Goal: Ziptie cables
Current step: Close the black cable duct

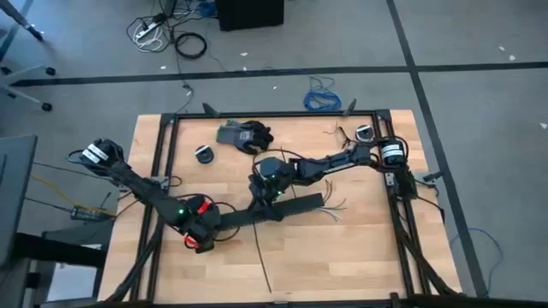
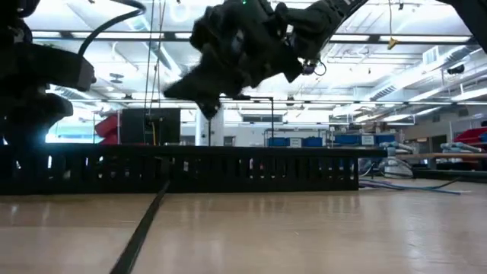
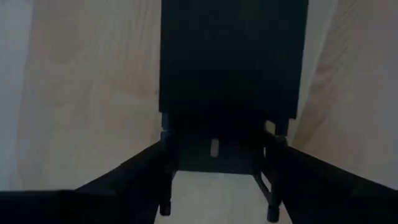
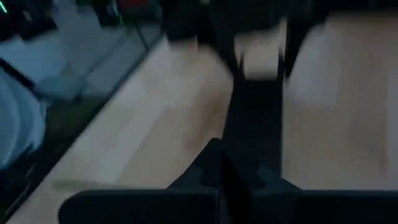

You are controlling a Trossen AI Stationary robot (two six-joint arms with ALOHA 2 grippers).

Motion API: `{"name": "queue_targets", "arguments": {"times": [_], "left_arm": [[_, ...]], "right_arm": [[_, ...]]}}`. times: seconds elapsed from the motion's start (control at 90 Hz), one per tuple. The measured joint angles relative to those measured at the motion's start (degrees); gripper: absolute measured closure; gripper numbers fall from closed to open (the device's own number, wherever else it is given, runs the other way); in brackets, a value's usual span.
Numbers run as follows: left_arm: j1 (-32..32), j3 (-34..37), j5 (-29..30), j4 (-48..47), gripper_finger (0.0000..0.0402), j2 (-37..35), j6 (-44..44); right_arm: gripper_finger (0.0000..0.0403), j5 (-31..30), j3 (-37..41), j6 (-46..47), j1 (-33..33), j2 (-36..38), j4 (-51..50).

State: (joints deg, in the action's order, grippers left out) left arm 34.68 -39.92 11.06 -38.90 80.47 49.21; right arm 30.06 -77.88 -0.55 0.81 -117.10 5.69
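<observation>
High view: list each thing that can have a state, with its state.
Duct: lying flat on the table.
Left gripper: clamped on the duct's end.
Right gripper: raised above the duct.
Cables: loose, ends fanned, untied.
Ziptie: lying straight, unused.

Black slotted duct [image 1: 272, 210] (pale wood table [image 1: 360, 257])

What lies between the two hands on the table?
The long black slotted duct bridges the left hand and the right hand, clearest in the high view.
</observation>
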Motion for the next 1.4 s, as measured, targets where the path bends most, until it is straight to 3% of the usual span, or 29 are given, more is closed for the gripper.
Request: {"name": "queue_targets", "arguments": {"times": [0.133,0.278,0.444,0.778,1.111,1.4], "left_arm": [[0.11,0.0,0.18,0.31,0.0137,0.0,-0.27],[0.22,0.0,0.82,0.65,0.0137,0.0,-0.72],[0.22,0.0,1.42,0.92,0.0141,0.0,-0.91],[0.22,0.0,1.59,1.13,0.0186,-0.02,-0.92],[0.26,-0.02,1.06,1.37,0.0188,-0.04,-0.9],[0.43,-1.3,-0.02,-0.08,0.0166,-0.7,-0.92]], "right_arm": [[0.0403,-3.99,0.04,-2.04,-0.32,0.33,-9.98],[0.0403,-7.42,-0.01,-2.74,-0.82,0.16,-13.0],[0.0403,-8.08,0.94,-2.69,-0.84,0.13,-11.97],[0.0403,-8.69,1.03,-2.57,-0.87,-0.98,-9.0],[0.0403,-5.22,-1.35,-0.67,-0.17,-5.45,-3.11],[0.0403,-4.76,-1.84,-1.08,0.03,-5.49,-6.39]]}}
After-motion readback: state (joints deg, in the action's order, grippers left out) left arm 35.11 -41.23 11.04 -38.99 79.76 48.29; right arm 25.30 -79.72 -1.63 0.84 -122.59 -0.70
